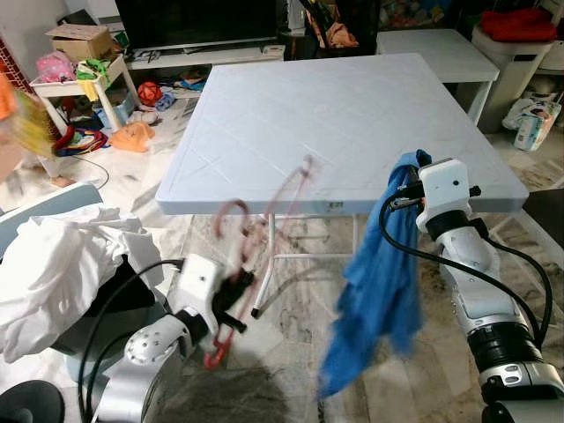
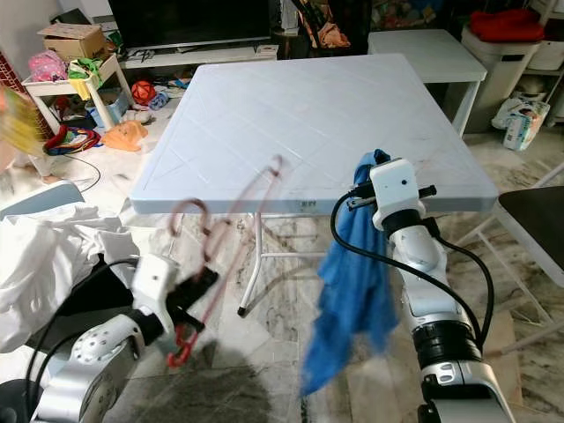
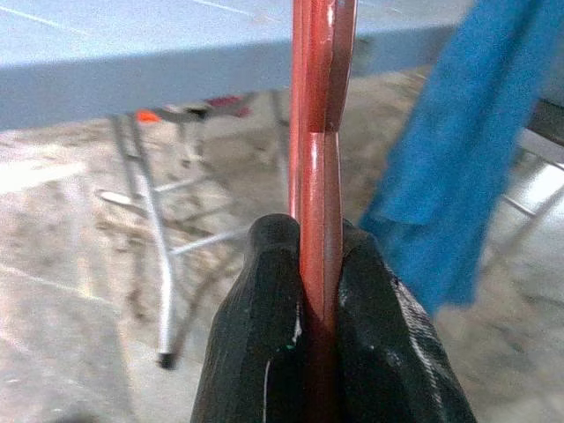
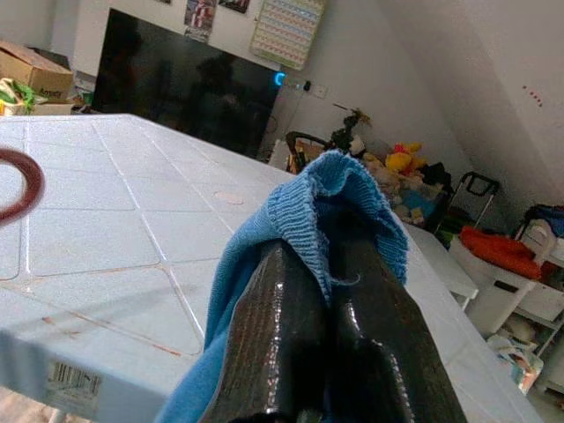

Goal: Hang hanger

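Left eye view: left hand clamps red hanger, right hand pinches blue cloth before the tabletop, likely for dressing it.

The red hanger is smeared by motion blur, its outline ghostly against the table, and the blue cloth drapes around the right gripper's fingertips.
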`<state>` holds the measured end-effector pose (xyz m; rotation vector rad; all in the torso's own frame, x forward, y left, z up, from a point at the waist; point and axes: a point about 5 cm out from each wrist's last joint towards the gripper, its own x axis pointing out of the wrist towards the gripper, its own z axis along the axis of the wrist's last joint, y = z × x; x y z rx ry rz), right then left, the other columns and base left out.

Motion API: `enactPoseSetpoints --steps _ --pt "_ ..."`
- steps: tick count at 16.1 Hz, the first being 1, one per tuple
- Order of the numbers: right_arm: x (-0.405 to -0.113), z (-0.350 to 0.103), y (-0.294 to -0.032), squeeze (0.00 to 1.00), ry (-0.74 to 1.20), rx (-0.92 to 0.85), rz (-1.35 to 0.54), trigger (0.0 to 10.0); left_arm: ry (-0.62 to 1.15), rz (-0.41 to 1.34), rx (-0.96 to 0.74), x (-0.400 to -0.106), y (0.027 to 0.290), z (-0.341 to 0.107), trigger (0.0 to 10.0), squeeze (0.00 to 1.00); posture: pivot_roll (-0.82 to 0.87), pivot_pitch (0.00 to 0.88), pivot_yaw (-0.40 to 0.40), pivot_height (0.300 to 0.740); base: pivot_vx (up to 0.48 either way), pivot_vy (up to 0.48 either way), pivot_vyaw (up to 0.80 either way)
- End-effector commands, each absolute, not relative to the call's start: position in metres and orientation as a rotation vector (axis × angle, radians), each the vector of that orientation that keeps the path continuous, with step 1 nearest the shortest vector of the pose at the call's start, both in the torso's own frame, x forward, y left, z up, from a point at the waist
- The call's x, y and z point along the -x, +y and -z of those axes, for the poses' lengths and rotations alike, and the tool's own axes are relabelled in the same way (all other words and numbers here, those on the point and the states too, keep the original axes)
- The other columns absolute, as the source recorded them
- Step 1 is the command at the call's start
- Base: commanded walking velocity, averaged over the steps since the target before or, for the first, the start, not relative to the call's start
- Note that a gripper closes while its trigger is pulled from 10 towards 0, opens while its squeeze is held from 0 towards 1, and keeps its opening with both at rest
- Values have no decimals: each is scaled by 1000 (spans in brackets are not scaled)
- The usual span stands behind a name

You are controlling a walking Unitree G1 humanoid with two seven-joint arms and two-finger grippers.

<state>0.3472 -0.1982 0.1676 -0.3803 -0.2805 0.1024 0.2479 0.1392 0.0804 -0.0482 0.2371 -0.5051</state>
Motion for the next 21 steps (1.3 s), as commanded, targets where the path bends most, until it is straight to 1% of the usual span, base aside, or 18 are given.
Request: enactPoseSetpoints --steps 1,2,3,4,7,11,21 --pt "-351 -180 -194 0 -322 363 -90 0 179 399 20 -248 148 -87 2039 0 -82 0 42 740 0 0 0" --pt "-351 -180 -194 0 -324 359 -89 0 163 387 29 -248 148 -88 4275 0 -82 0 42 740 0 0 0" --pt "-351 -180 -192 0 -326 334 -94 0 129 348 36 -248 149 -93 7569 0 -82 0 42 740 0 0 0" --pt "-350 -181 -189 0 -324 282 -116 0 80 269 24 -250 151 -99 10000 0 -75 0 41 740 0 0 0" --pt "-345 -190 -181 0 -349 197 -178 0 -5 139 19 -251 153 -112 10000 0 -74 0 49 740 0 0 0" --pt "-343 -192 -178 0 -350 164 -193 0 -18 120 37 -250 152 -113 10000 0 -71 0 54 740 0 0 0" --pt "-343 -200 -161 0 -368 138 -273 0 -64 107 63 -256 148 -123 10000 0 -67 0 45 740 306 0 0"
